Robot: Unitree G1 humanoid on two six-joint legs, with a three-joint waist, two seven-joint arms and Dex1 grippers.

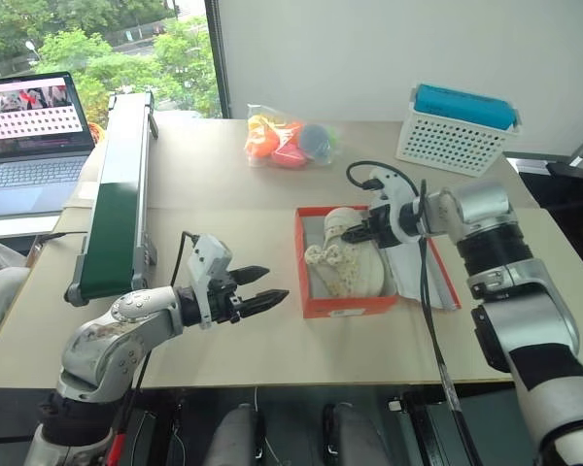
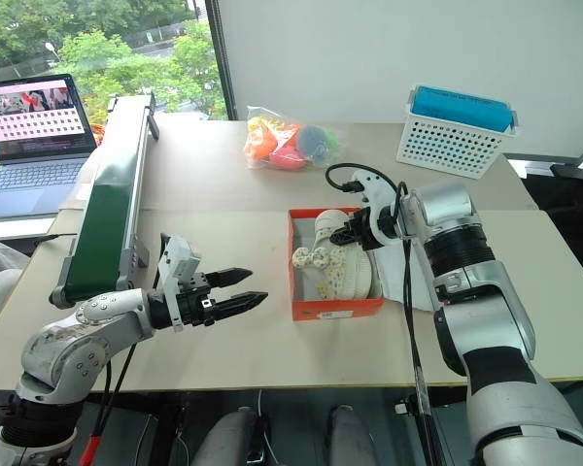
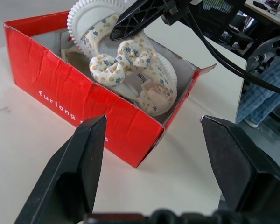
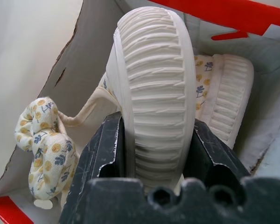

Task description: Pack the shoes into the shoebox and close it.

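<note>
The orange-red shoebox stands open on the table's right half, its lid lying flat at its right side. Both cream shoes are inside it, with flowered laces bunched on top. My right gripper reaches into the box from the right and is shut on one shoe, sole towards the wrist camera. The other shoe lies beside it in the box. My left gripper hovers open to the left of the box, holding nothing.
A green conveyor runs along the table's left side, with a laptop beyond it. A bag of colourful balls lies at the back centre. A white perforated basket stands at the back right.
</note>
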